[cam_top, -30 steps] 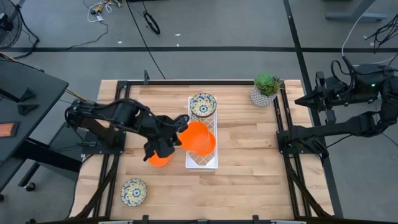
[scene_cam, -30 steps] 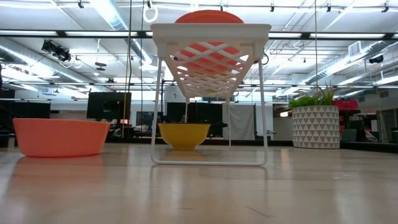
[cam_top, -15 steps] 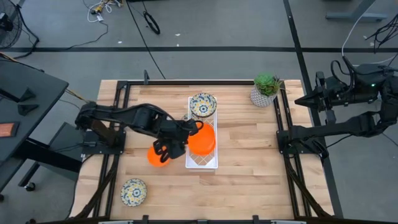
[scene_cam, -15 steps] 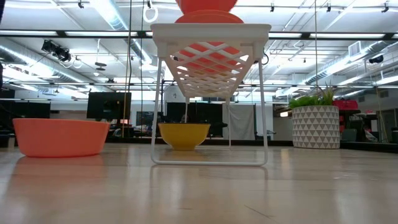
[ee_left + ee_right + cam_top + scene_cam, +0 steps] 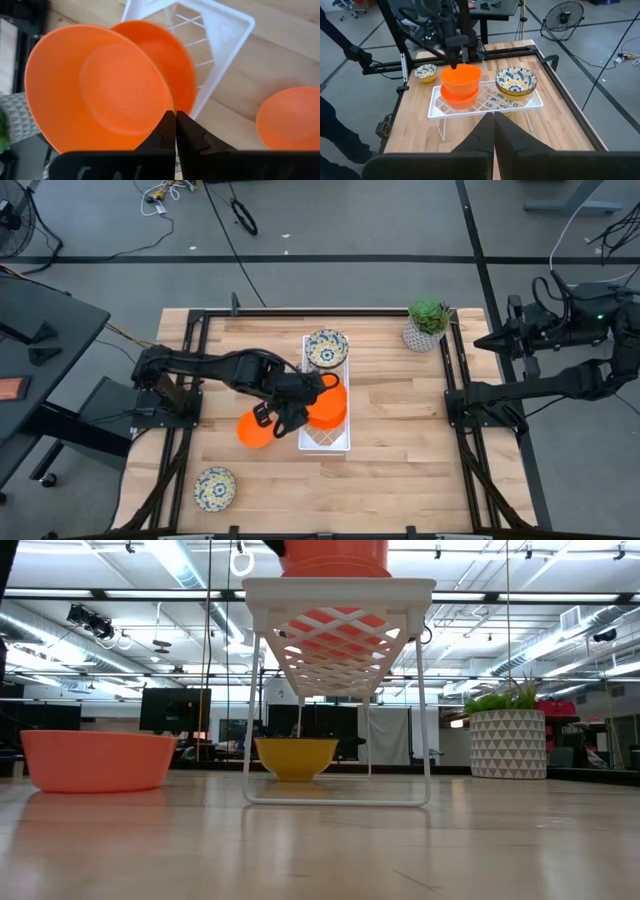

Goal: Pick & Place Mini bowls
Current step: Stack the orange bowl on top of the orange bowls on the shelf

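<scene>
Left gripper (image 5: pixel 297 402): clamped on the rim of an orange bowl (image 5: pixel 325 404), over the white wire rack (image 5: pixel 325 442) at table centre.
Held bowl: just above a second orange bowl (image 5: pixel 458 98) on the rack.
Floral bowl (image 5: pixel 326 347): rack's 12 o'clock end.
Loose orange bowl (image 5: pixel 251 430): at 9 o'clock of the rack.
Second floral bowl (image 5: pixel 214 487): at 7 o'clock.
Right gripper (image 5: pixel 494 131): fingers together, parked off the table at 3 o'clock.

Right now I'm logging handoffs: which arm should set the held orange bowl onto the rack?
Left. The left gripper is shut on the orange bowl, just above the one already on the white rack. The right gripper is parked off the table.
</scene>
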You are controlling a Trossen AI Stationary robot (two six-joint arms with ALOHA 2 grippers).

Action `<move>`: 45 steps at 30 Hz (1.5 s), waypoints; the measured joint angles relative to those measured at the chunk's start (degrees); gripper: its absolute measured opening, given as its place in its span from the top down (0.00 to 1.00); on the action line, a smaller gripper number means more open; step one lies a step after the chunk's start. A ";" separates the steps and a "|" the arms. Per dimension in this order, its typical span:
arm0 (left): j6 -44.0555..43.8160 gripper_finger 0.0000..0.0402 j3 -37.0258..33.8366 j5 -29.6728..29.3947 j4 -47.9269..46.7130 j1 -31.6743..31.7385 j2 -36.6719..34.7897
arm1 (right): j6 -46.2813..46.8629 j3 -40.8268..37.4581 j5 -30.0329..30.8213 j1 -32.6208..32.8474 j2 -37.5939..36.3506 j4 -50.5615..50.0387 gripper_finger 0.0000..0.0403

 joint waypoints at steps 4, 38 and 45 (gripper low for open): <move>-1.29 1.00 -0.08 0.79 -0.24 -0.61 0.19 | 0.00 0.00 0.02 0.00 0.01 0.01 0.97; -3.29 0.95 -0.04 0.44 0.91 -0.92 2.07 | 0.01 0.00 0.02 0.00 -0.01 0.01 0.97; -3.70 0.95 -0.04 -1.59 0.83 -0.85 2.07 | 0.00 0.00 0.02 0.00 -0.01 0.01 0.97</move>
